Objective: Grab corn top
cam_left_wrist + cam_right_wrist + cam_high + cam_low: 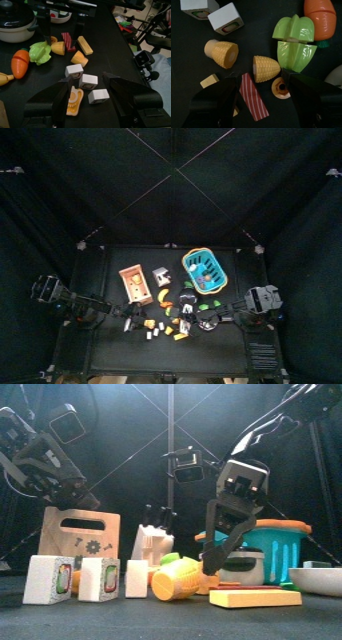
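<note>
The right tool (256, 87) hangs just above the toy food near the table's (100, 278) front middle, its jaws spread apart with nothing between them. In the right wrist view two yellow corn pieces lie side by side: the tapered corn top (266, 68) sits right at the gap between the jaws, and the blunter corn bottom (222, 53) lies just beside it, apart from it. A bacon strip (252, 96) lies close under one jaw, and the green pepper halves (296, 42) and a carrot (322, 12) sit on the other side of the corn top.

This looks like the approach step — the tool is lined up but the grasp is not yet made. The next move calls for lowering straight onto the tapered piece and closing along its length, keeping clear of the bacon strip and the neighbouring pepper half — both are near enough to be nudged or caught.

The left tool (87, 100) hovers over the white cubes (88, 81), jaws apart and empty.
</note>
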`<state>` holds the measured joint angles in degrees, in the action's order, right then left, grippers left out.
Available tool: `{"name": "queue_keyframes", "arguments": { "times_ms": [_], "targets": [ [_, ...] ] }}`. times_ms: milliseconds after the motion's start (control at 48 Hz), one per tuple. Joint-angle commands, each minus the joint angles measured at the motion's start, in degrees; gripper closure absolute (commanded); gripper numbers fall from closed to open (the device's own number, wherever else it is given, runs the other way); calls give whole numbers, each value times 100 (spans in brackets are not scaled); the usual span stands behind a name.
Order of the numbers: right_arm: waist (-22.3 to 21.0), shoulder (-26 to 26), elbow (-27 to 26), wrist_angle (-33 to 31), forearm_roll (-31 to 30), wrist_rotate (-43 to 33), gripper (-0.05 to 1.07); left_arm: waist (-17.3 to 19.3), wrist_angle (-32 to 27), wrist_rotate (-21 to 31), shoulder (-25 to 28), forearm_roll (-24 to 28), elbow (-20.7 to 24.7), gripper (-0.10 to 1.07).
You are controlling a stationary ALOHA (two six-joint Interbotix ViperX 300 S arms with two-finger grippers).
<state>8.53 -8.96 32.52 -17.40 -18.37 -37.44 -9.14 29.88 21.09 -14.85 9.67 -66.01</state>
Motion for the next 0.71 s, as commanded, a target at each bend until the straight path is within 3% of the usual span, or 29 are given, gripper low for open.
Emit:
{"name": "queue_keyframes", "arguments": {
  "times_ms": [0,688],
  "targets": [
    [-18,53,-149,9,-26,-9,7,9,44,-9,9,0,44,10],
    [-185,-176,-185,158,-185,-18,8,18,35,-9,185,-158,35,10]
  ]
}}
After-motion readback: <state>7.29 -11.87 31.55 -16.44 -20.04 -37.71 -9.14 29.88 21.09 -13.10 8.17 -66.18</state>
